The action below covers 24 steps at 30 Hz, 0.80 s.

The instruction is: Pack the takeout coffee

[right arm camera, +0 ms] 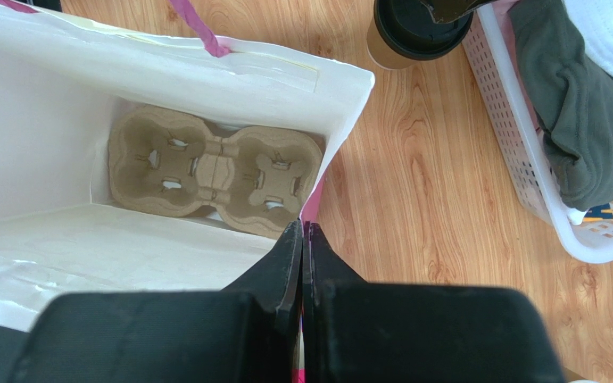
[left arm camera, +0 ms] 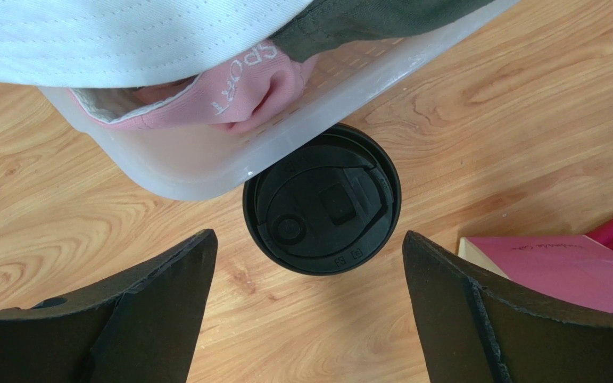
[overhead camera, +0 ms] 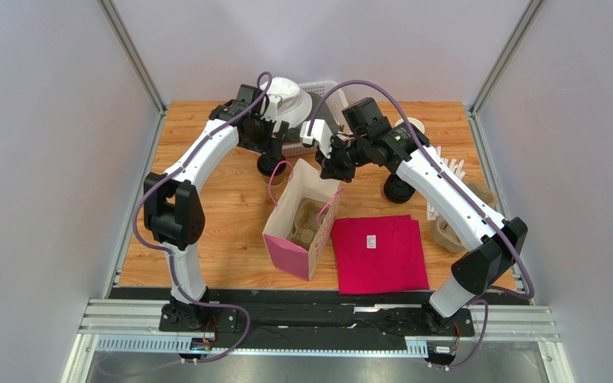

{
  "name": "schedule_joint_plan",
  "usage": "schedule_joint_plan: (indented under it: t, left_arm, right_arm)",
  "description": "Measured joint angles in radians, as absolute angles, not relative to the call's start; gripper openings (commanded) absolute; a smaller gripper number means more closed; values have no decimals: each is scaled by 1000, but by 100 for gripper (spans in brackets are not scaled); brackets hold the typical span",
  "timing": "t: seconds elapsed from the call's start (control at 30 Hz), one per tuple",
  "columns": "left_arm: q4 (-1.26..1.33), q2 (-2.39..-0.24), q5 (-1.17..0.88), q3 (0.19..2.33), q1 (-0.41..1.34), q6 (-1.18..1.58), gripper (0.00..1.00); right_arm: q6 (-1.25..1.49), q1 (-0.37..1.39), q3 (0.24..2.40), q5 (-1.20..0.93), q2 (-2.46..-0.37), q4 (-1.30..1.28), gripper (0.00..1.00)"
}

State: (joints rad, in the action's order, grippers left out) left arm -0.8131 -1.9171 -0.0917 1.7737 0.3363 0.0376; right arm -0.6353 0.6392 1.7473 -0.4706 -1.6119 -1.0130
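A pale wooden table sits inside a booth of plain grey walls, metal posts at the far corners and a metal rail along the near edge. At far centre, the left gripper hangs with its jaws spread wide above the takeout coffee, touching nothing. The tan cup with its black lid stands upright on the wood, tucked against the near wall of a white plastic basket of caps and clothing. The right gripper, jaws pressed together, pinches the far rim of a pink paper bag standing open mid-table with a cardboard cup carrier on its floor. A folded red cloth lies just right of the bag.
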Motion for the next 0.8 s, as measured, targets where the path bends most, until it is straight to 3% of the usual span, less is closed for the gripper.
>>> schedule_joint_plan:
  t: [0.8]
  left_arm:
    - [-785, -1969, -57, 1740, 367, 27, 91]
  right_arm:
    - [-636, 638, 1733, -444, -1608, -1014, 0]
